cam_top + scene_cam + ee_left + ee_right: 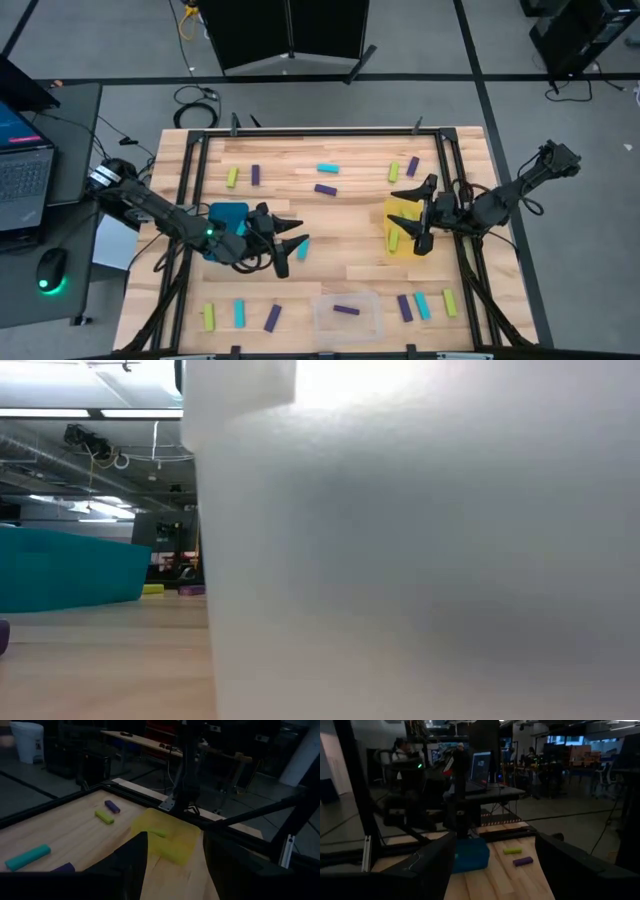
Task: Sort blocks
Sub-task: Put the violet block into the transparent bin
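Pale wooden slats form the tabletop [340, 215], framed by black rails, with grey floor around it. High view: the left gripper [287, 243] is hovering just right of the square teal plastic bin [228, 215], its fingers part open and empty, with a small cyan bar [303, 248] lying at its fingertips. The right gripper [418, 215] is hanging over the square yellow plastic bin [401, 212], spread wide and carrying nothing. The blocks [327, 169], short cyan, purple and yellow-green bars, are lying scattered along the far and near edges; one purple bar [347, 310] is resting in the clear square bin [346, 314].

Low view: a pale blurred surface is blocking most of the frame; the teal bin is showing at left.

Left wrist view: the open dark fingers [131, 862] are pointing toward the yellow bin, which is holding a yellow-green bar [157, 833].

Right wrist view: the open fingers [432, 862] are facing the teal bin across the table.

Likely hazards: the left fingers descending off-centre could nudge the cyan bar away rather than straddle it, and the two arms, facing each other, could collide when reaching mid-table.
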